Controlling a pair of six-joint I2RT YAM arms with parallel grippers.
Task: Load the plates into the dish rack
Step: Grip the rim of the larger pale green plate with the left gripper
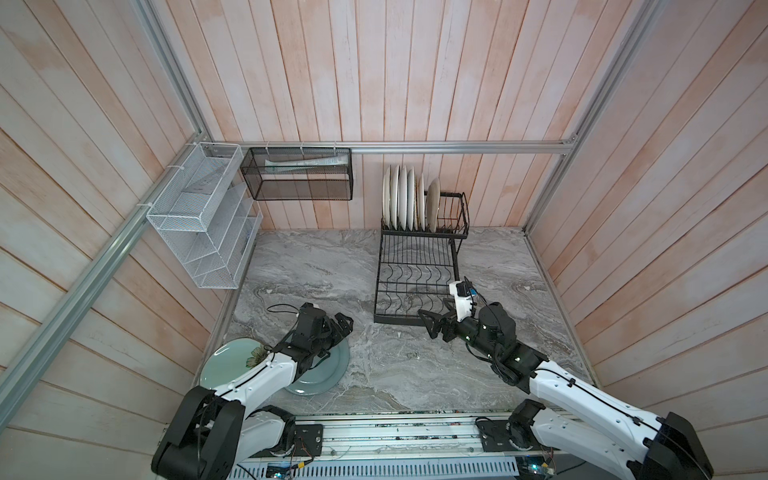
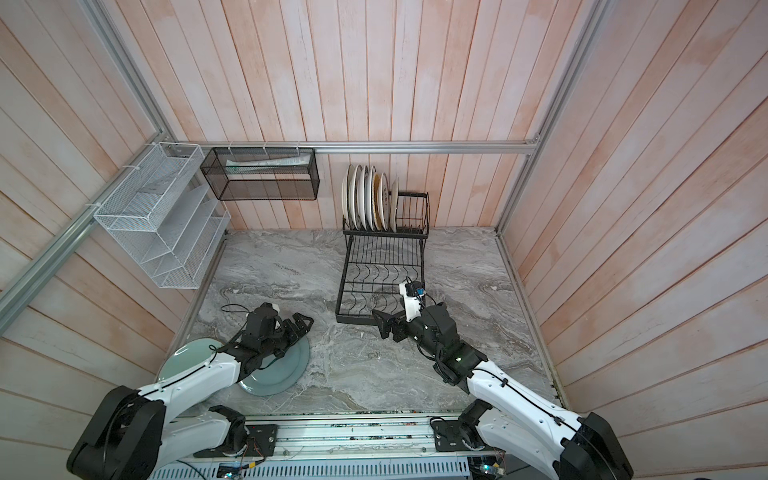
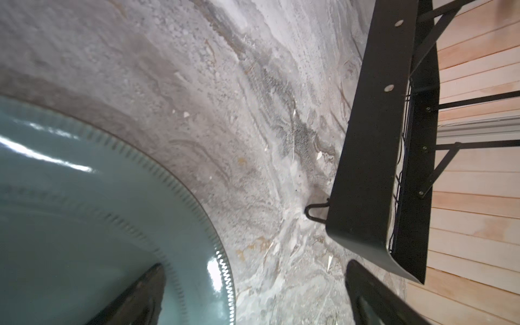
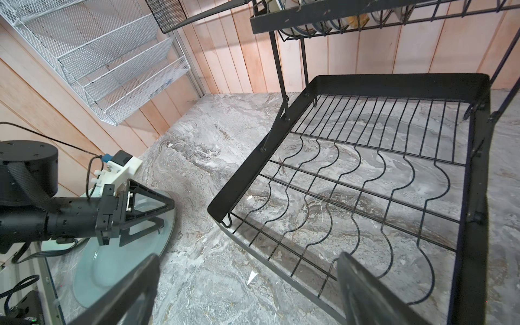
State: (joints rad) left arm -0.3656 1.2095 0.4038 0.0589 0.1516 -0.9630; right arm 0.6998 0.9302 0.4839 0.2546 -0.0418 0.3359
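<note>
The black wire dish rack (image 1: 377, 286) (image 2: 340, 291) stands at the back right of the table. Several pale plates (image 1: 402, 197) (image 2: 363, 199) stand on edge in its upper tier; its flat base (image 4: 365, 183) holds nothing. A grey-blue plate (image 1: 328, 374) (image 2: 286, 374) (image 3: 84, 211) lies flat at front left, beside a pale green plate (image 1: 226, 365) (image 2: 187, 357). My left gripper (image 1: 343, 328) (image 2: 301, 326) (image 3: 253, 295) is open, straddling the grey-blue plate's far rim. My right gripper (image 1: 428, 324) (image 2: 380, 324) (image 4: 247, 287) hangs open and empty by the base's front edge.
A white mesh tiered organizer (image 1: 203, 224) (image 4: 112, 56) hangs on the left wall. A black fine-mesh basket (image 1: 297, 174) hangs on the back rail beside it. Wooden panel walls close in three sides. Bare marble table (image 1: 332, 266) lies between the two plates and the rack.
</note>
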